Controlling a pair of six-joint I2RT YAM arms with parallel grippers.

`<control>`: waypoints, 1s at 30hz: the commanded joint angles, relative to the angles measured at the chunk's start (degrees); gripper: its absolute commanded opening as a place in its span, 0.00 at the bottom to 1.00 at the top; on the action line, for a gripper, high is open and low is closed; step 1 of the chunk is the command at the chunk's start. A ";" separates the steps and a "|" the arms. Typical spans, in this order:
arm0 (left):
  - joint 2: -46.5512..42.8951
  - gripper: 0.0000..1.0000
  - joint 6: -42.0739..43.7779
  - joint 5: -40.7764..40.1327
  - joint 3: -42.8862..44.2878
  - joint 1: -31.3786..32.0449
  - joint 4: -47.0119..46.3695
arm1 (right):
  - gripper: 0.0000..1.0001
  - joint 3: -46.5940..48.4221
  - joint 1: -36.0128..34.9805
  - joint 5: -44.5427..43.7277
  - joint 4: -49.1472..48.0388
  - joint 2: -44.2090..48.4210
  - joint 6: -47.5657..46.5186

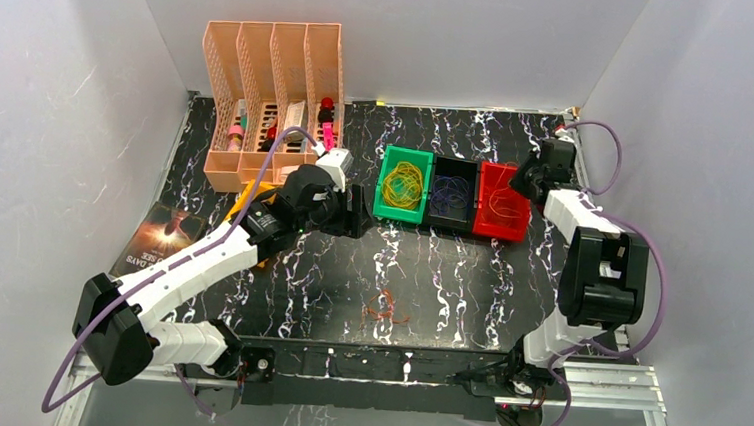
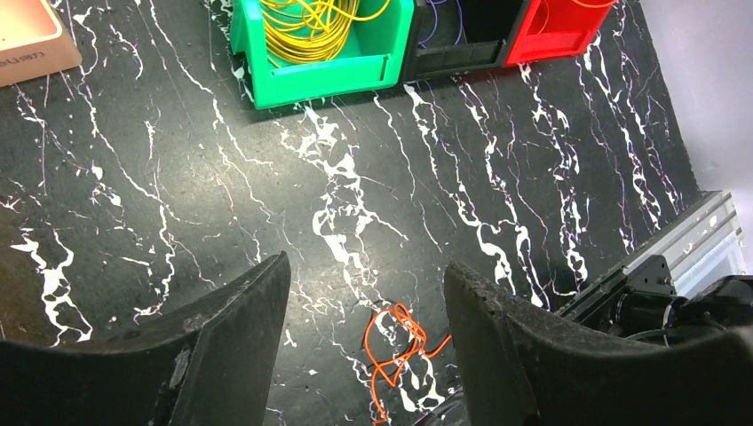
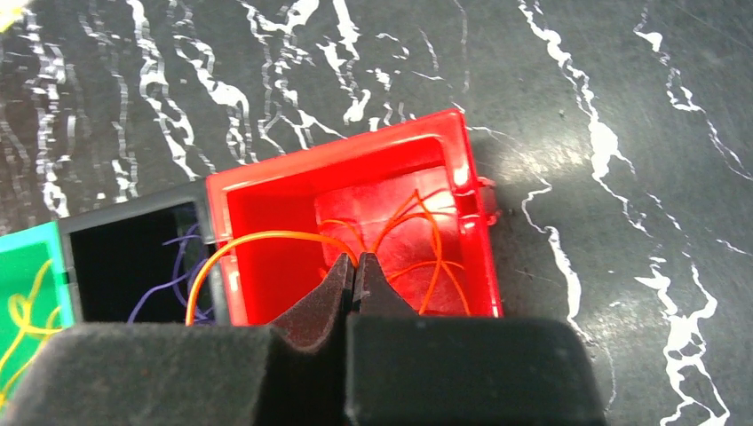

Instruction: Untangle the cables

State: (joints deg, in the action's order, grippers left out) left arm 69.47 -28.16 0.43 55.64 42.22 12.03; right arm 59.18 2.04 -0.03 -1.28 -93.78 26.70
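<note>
Over the open red plastic bin (image 3: 342, 158), the right claw (image 3: 355, 266) is pinched fully closed. A thin orange-red wire loop (image 3: 266, 234) runs straight into its tips, so it looks nipped there. The loop arcs out over the bin wall toward the neighbouring black plastic bin (image 3: 133, 216). That is probably why the claw holds it above the red one, to bring it down among the other orange strands. Purple-blue wires (image 3: 178, 262) lie in the black bin and yellow wire coils (image 2: 306, 27) in the green plastic bin (image 2: 328, 78), one colour to each. The left claw (image 2: 366, 266) hangs partly open and empty above the black marbled tabletop (image 2: 133, 177). It faces a small orange-red wire tangle (image 2: 397, 348) lying loose on the tabletop, likely the next thing to pick.
</note>
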 commanded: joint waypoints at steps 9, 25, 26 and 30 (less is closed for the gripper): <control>-0.92 0.63 -0.40 -0.16 -0.44 -0.14 0.45 | 0.01 4.02 -1.76 -5.97 2.36 -5.24 -3.46; -0.22 0.63 -0.67 0.39 -0.33 -0.12 0.62 | 0.05 7.91 -4.54 -6.08 5.91 -11.81 -5.99; -0.37 0.63 -0.67 0.32 -0.39 -0.18 0.62 | 0.05 8.08 -4.71 -6.07 6.07 -12.05 -6.08; -0.49 0.63 -0.75 0.30 -0.70 -0.13 0.67 | 0.08 8.11 -4.90 -6.51 6.24 -12.09 -6.12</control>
State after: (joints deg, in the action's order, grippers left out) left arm 69.71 -28.60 0.45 55.53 42.22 12.05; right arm 64.88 -2.39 -5.54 4.99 -106.04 21.54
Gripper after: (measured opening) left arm 0.631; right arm 0.060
